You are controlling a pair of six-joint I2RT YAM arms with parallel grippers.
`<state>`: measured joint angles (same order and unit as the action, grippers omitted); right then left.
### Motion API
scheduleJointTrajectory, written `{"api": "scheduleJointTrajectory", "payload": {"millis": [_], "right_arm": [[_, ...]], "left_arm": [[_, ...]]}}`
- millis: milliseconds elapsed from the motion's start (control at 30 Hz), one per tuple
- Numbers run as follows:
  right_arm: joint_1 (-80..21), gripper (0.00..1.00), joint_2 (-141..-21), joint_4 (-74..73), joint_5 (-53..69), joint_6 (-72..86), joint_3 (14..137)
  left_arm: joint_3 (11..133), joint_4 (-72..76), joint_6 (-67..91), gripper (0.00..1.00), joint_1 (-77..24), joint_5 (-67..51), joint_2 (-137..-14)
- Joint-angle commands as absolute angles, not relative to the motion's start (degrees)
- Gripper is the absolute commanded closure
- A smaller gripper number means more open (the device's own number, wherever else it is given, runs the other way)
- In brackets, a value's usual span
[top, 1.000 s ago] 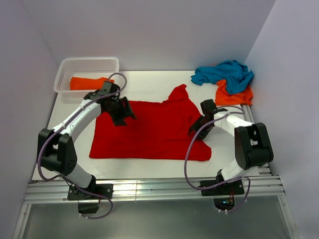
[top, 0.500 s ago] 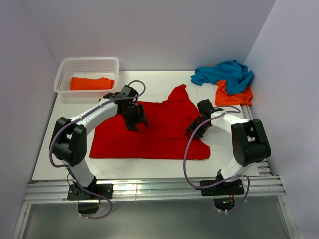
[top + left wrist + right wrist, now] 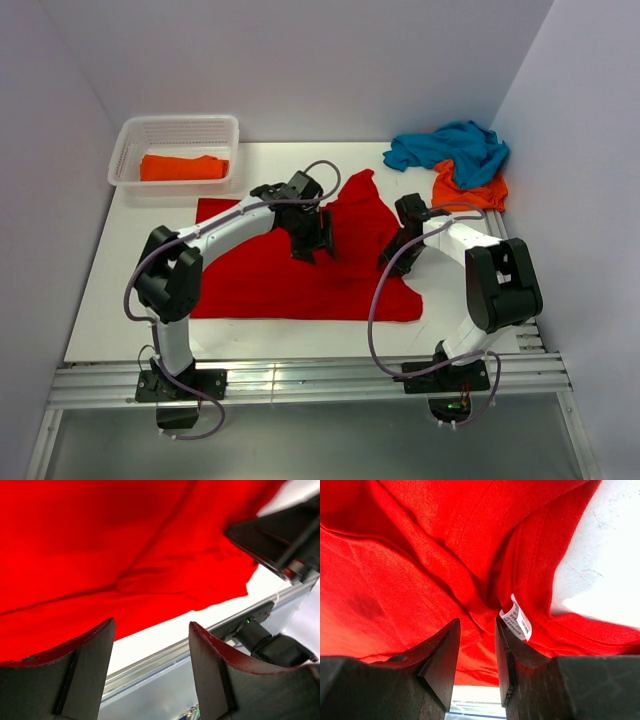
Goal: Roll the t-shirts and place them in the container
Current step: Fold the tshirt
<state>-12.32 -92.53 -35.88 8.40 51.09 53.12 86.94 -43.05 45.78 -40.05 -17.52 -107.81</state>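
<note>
Red t-shirt (image 3: 270,280): lies spread on the surface (image 3: 130,290) between the two arms, laid open so that a roll can start from one end.
Right tool (image 3: 477,622): its jaws are drawn narrow onto a fold of the red t-shirt just beside the neck label (image 3: 516,617). Creases run into the gap, so it reads as a pinch on the neck end.
Left tool (image 3: 150,627): the jaws stand well apart with nothing between them, over the shirt's middle. It is likely placed to take cloth alongside its partner.
Waiting shirts: the teal t-shirt (image 3: 450,145) is heaped on the loose orange t-shirt (image 3: 470,190) at the far right corner.
Finished: the basket orange t-shirt (image 3: 180,167) sits inside the basket (image 3: 130,140).
Change, left: a second ago this tool was at the shirt's far left corner near the basket. It has swung across to the centre, leaving that corner uncovered.
Change, right: the tool has crept slightly farther in and its jaws have narrowed.
</note>
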Motion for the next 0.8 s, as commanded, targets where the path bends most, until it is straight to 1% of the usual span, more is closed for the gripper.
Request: {"api": "scheduleJointTrajectory", "payload": {"millis": [0,167,300,400,500,633,767], "right_arm": [[-12.0,0.59,-91.6,-35.7,7.7,49.9,52.8],[-12.0,0.6,-89.2,-35.1,9.7,50.9,52.1],[-12.3,0.6,-87.8,-35.2,10.7,51.5,51.4],[-12.6,0.6,-87.4,-35.4,11.6,52.0,51.1],[-12.7,0.57,-87.8,-35.9,12.2,52.0,51.0],[-12.7,0.57,-87.9,-36.2,12.4,51.9,50.7],[-12.7,0.58,-88.8,-34.7,13.7,52.1,49.7]], "left_arm": [[90.2,-38.6,43.1,0.34,-42.9,-18.2,-108.2],[85.6,-32.2,43.7,0.34,-45.4,-19.5,-107.8],[81.8,-26.1,47.5,0.35,-46.5,-19.2,-106.9],[80.8,-25.5,49.9,0.36,-47.6,-17.8,-106.8],[78.4,-22.9,53.4,0.37,-48.2,-18.0,-106.1],[78.1,-19.5,55.5,0.37,-49.0,-17.5,-106.5],[79.5,-20.3,57.1,0.39,-50.8,-16.8,-108.6]]}}
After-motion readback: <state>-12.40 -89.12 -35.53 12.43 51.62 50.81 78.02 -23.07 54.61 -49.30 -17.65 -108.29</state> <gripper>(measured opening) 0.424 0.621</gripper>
